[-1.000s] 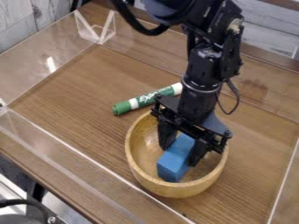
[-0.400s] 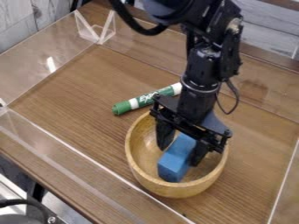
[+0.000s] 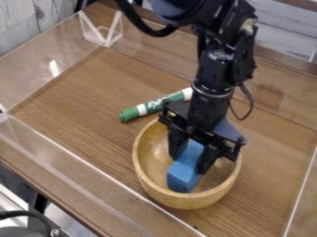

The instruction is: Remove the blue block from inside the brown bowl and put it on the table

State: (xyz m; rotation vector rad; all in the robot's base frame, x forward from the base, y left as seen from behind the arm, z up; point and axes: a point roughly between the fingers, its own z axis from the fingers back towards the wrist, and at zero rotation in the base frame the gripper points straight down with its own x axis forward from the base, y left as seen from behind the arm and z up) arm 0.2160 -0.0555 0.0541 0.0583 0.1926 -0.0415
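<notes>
Gripper (image 3: pixel 194 148), one, now closed in on blue block (image 3: pixel 184 173), which is seen clasped at its upper end inside the bowl (image 3: pixel 151 179), fingers having narrowed within the bowl's rim; lift-out to table (image 3: pixel 89 105) beside bowl judged next.

We are seeing a brown wood-grain desk (image 3: pixel 93 106) running beneath the gripper (image 3: pixel 198 148) and beyond it. Directly on it, the brown bowl (image 3: pixel 148 176) is sitting below the gripper, and a green-and-white marker (image 3: pixel 155 105) is lying near the bowl, behind the gripper.
</notes>
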